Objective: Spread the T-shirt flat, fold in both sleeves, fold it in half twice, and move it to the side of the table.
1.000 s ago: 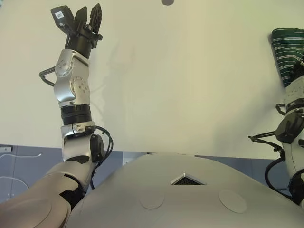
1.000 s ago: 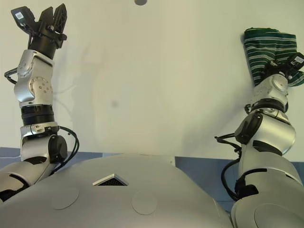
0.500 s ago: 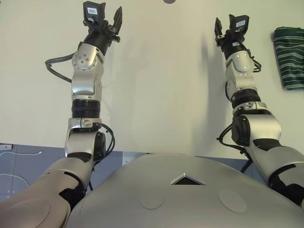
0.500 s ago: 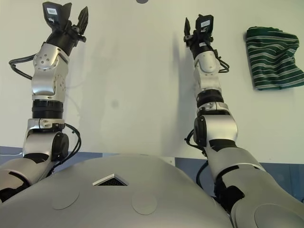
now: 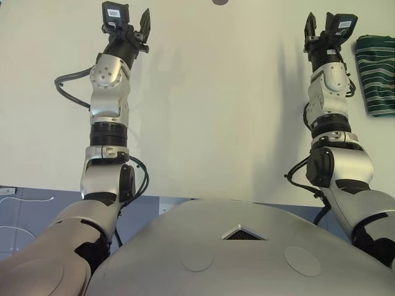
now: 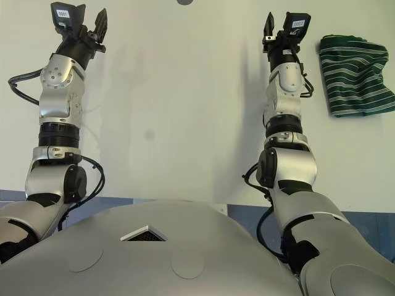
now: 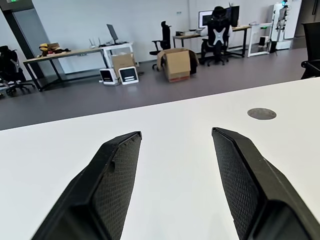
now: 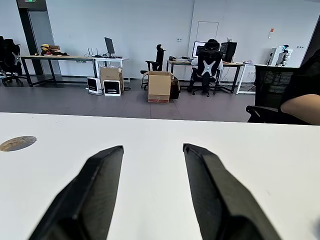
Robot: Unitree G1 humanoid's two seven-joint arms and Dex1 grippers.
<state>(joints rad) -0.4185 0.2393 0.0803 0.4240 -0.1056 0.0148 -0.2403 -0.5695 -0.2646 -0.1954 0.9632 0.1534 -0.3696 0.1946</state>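
Observation:
The T-shirt (image 6: pixel 358 74), dark green with thin white stripes, lies folded into a small bundle at the right side of the white table (image 5: pixel 210 111). My right gripper (image 5: pixel 324 28) stands open over the table's far part, a short way left of the T-shirt, holding nothing. Its fingers (image 8: pixel 97 185) show apart above bare tabletop. At the far left, my left gripper (image 5: pixel 131 21) is open too, and between its fingers (image 7: pixel 117 170) lies only white table.
A small grey round disc (image 5: pixel 217 2) is set into the table near its far edge, between the two grippers. Beyond that edge lies an office floor with desks, chairs and a cardboard box (image 7: pixel 177 64). The table's near edge (image 5: pixel 37 188) runs just before me.
My right gripper has left the folded T-shirt, swung in to the left, then drifted back a little toward it. The left arm shifted slightly right. The T-shirt stays put.

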